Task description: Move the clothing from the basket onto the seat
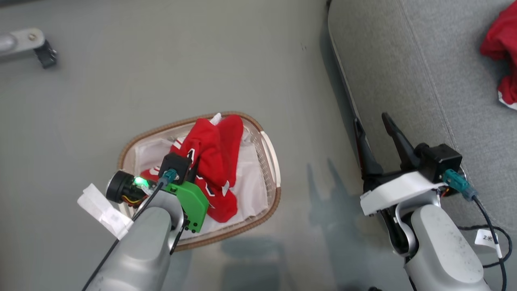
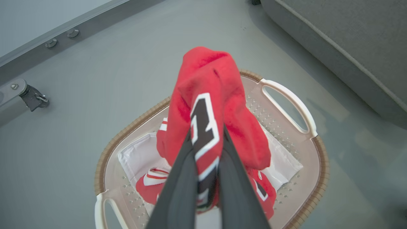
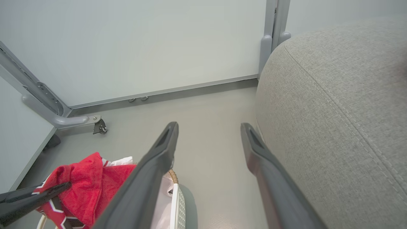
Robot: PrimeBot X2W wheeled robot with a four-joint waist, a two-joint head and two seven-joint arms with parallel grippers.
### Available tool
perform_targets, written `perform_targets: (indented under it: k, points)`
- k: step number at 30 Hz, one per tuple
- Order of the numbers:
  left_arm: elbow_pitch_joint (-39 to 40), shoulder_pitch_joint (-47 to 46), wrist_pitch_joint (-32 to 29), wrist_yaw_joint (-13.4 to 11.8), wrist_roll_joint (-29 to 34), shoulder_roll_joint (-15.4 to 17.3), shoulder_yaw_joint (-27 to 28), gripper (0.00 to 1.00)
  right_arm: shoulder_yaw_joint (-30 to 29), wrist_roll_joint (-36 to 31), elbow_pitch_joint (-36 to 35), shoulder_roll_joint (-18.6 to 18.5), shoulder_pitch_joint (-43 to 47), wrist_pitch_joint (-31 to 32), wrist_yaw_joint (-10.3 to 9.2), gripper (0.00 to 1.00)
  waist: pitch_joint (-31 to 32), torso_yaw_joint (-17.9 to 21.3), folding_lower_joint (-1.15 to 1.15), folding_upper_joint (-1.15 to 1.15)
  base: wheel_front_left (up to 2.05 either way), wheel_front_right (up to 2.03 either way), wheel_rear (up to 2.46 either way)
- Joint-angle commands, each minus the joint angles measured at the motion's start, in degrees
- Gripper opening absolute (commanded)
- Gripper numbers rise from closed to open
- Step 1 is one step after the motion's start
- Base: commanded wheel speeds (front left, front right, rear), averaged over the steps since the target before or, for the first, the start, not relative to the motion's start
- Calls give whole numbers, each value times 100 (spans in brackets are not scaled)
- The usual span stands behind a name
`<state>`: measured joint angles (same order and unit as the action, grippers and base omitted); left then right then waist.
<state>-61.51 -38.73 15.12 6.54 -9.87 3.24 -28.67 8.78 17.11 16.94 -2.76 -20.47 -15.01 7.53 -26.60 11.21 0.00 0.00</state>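
My left gripper [image 2: 206, 130] is shut on a red jersey [image 2: 206, 79] with black white-edged lettering, holding a bunched fold of it up above the basket [image 2: 318, 152]. The jersey's lower part [image 1: 220, 204] hangs down onto the white cloth liner [image 2: 136, 156] inside. More red fabric with white stripes [image 2: 152, 184] lies at the basket's bottom. My right gripper [image 1: 370, 118] is open and holds nothing, its fingers at the left edge of the grey seat [image 1: 404, 81]. Another red garment [image 1: 503, 44] lies on the seat at the far right.
The basket stands on grey floor [image 1: 181, 60] left of the seat. A metal frame leg with a caster [image 1: 28, 44] sits at the far left, along a pale wall panel [image 3: 143, 47]. A black cable [image 1: 492, 238] loops beside my right forearm.
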Motion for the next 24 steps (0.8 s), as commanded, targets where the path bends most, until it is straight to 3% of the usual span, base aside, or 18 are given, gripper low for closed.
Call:
perform_targets:
  k: [1, 10, 24]
  points:
    - [142, 167, 1, -13, -41, 6, 31, 0, -32, -48, 46, -30, 142, -25, -8, 100, 700, -477, 0, 0, 0, 0, 0]
    - [1186, 783, 2, -57, -239, -18, 176, 0, 29, -93, 221, -29, 557, -25, -8, 100, 1403, -732, 0, 0, 0, 0, 0]
    - [2392, 943, 3, -104, -487, -26, 477, 0, 158, -198, 345, -28, 1037, -25, -8, 100, 2104, -692, 0, 0, 0, 0, 0]
